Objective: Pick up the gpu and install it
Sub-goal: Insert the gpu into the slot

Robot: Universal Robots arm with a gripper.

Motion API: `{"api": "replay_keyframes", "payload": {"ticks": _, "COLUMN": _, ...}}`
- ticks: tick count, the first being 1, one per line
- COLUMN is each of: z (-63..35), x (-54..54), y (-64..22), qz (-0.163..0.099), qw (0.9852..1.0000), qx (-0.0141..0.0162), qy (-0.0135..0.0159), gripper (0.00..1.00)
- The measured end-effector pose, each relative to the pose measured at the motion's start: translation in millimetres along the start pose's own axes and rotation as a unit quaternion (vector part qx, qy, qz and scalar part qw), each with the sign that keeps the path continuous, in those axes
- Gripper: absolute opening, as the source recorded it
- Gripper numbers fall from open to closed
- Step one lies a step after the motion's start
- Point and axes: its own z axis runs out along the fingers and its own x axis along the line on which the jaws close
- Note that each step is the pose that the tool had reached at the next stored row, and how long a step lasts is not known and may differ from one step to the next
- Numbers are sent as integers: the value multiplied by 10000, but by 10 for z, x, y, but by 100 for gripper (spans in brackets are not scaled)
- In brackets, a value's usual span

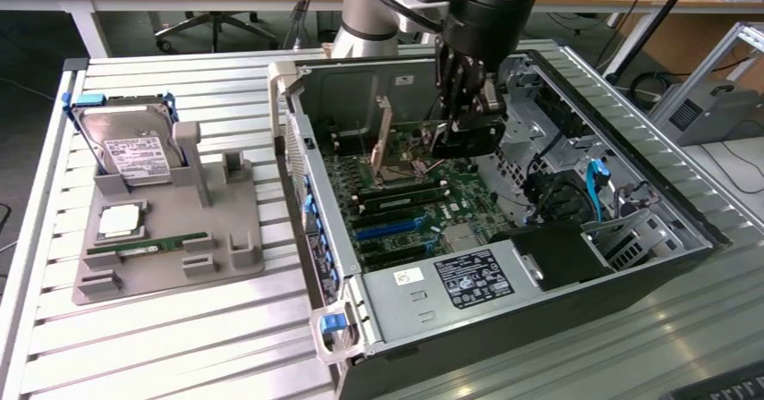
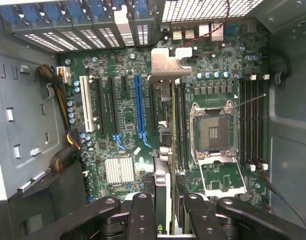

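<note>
Inside the open computer case (image 1: 668, 212), your claw (image 2: 165, 192) grips the gpu (image 2: 164, 135) edge-on above the motherboard (image 2: 122, 115).

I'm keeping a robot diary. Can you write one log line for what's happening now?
gripper: shut on gpu | place: inside computer case, above motherboard | gpu: held edge-on, not seated

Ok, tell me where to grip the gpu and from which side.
Pinch the gpu across its two flat faces at the long edge facing away from the motherboard, coming straight down on it. The gripper has it so now: the thin card stands on edge, leaving its slot edge free.
</note>
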Motion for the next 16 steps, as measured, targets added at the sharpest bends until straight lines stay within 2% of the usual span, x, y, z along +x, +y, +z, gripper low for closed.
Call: {"api": "replay_keyframes", "payload": {"ticks": 16, "z": 25, "x": 60, "y": -3, "qz": 0, "qw": 10000, "qx": 0, "qy": 0, "gripper": 27}}
